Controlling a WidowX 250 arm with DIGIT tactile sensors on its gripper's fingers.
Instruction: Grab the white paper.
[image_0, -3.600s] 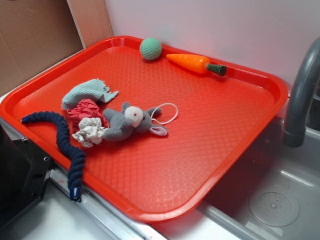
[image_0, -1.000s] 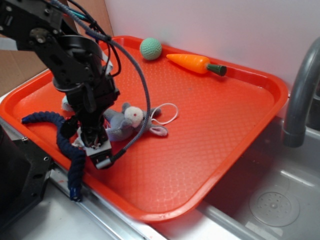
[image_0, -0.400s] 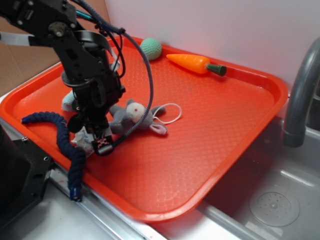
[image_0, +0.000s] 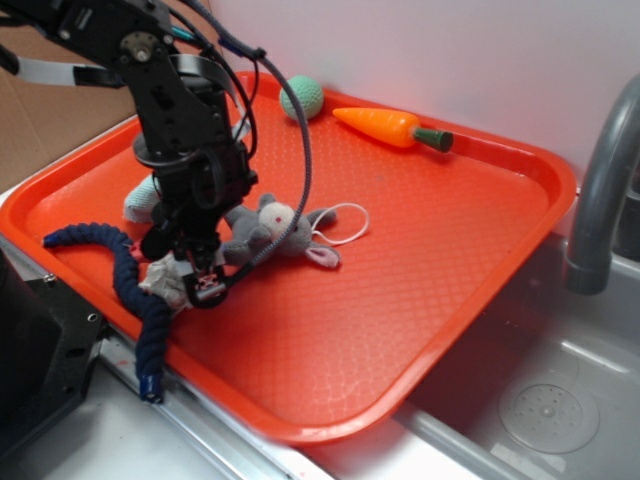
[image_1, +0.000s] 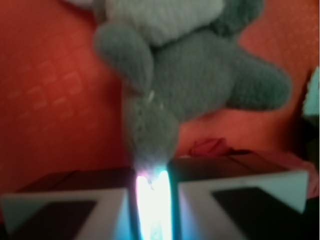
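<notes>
- Lower left of the exterior view: the white paper (image_0: 165, 280) lies on the red tray (image_0: 400, 260), between the blue rope (image_0: 130, 290) and the grey plush mouse (image_0: 262, 232).
- Just right of it, the pincer (image_0: 203, 285) is low on the paper's edge.
- In the wrist view the fingers (image_1: 65, 200) stand almost together around a bright pale sliver; I cannot tell if it is clenched on paper.
- Judgement: approach done; a confirmed grasp and lift remain.

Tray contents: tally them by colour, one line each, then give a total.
Grey: 1, plush mouse
Orange: 1, toy carrot
Teal: 2, ball, cloth
Navy: 1, rope
White: 1, white paper
Red: 1, paper wad
Total: 7
</notes>
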